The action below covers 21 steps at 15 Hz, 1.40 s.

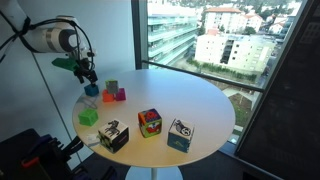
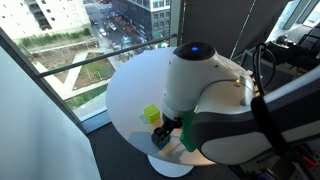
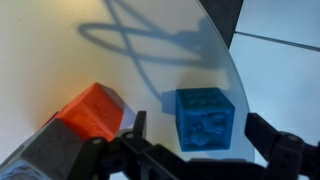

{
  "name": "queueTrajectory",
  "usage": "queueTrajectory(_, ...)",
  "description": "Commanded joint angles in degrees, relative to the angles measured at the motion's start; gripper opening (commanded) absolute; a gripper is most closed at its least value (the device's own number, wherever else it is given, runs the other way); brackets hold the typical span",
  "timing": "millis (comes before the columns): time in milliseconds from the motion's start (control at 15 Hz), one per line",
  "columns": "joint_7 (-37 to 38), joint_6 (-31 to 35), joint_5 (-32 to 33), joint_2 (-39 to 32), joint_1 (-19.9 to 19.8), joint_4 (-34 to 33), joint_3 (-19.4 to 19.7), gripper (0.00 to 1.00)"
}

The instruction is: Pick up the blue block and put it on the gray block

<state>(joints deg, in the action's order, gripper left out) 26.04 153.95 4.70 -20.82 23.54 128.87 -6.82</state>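
Noted a smooth, faintly glossy white table (image 3: 60, 50). Found matt, embossed plastic on the blue block (image 3: 205, 118) and matt black plastic on the gripper (image 3: 198, 128).

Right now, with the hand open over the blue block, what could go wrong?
1. The blue block sits close to the table rim in the wrist view; a nudge from the open hand could push it off.
2. The gray block rests on a pink and an orange block, so placing may knock it off.
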Motion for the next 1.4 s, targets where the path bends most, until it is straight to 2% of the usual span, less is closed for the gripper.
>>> queueTrajectory(0,2.3,-0.9,1.7,-1.6,1.6,-2.2,1.3,1.00)
queueTrajectory(67,0.3,-0.1,0.1,-0.7,0.5,-0.5,0.3,1.00)
queueTrajectory(1333,1.1,0.8,0.4,-1.8,1.1,-1.6,0.6,1.00)
